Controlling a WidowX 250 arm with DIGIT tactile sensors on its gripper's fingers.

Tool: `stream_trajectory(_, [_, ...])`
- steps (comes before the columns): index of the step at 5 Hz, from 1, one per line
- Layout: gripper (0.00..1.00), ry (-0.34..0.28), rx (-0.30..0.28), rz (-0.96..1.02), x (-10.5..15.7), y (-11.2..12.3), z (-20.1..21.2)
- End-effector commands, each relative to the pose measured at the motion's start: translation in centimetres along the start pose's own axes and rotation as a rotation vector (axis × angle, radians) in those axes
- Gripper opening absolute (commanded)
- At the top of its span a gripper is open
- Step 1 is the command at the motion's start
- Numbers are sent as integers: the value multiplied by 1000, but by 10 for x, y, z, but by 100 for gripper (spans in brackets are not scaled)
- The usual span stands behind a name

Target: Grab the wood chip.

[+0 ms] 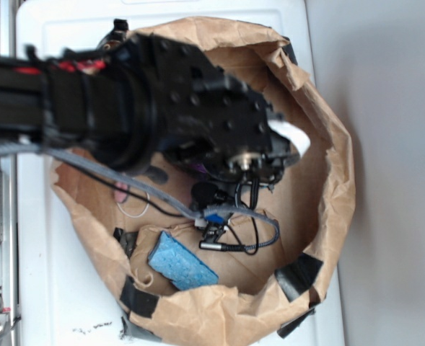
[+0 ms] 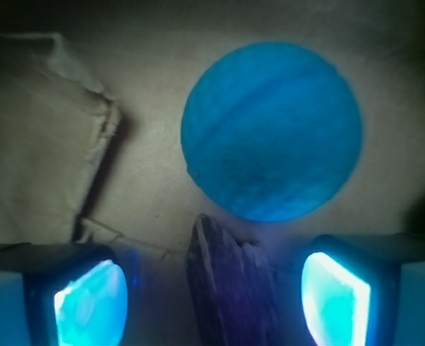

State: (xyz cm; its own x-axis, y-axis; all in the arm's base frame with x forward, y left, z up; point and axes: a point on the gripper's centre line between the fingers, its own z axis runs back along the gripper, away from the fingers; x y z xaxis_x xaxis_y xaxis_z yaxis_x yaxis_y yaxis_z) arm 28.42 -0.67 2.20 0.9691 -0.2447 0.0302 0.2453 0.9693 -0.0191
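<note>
The claw (image 2: 212,295) stood wide, its 2 glowing pads (image 2: 89,303) flanking the streaky, tapered wood chip (image 2: 230,288), which lay flat on brown paper just below the round blue ball (image 2: 271,131).

Wrist view: my gripper (image 2: 212,299) spread wide, glowing blue pads (image 2: 93,303) at either lower corner. Wood chip (image 2: 230,285), dark and streaky, lying between them, touching neither. Blue ball (image 2: 271,131) just beyond its tapered tip. Brown paper floor (image 2: 151,187), folded flap (image 2: 42,137) at left.
</note>
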Motion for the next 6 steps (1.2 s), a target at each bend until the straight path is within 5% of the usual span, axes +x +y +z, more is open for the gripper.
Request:
stream_trajectory(1, [0, -24, 54, -62, 16, 10, -4])
stream_trajectory(3, [0, -75, 84, -84, 26, 9, -9])
stream_trajectory(4, [0, -149, 98, -80, 25, 11, 12])
stream_trajectory(5, [0, -281, 75, -61, 19, 16, 58])
stream_trajectory(6, [0, -340, 3, -10, 8, 29, 77])
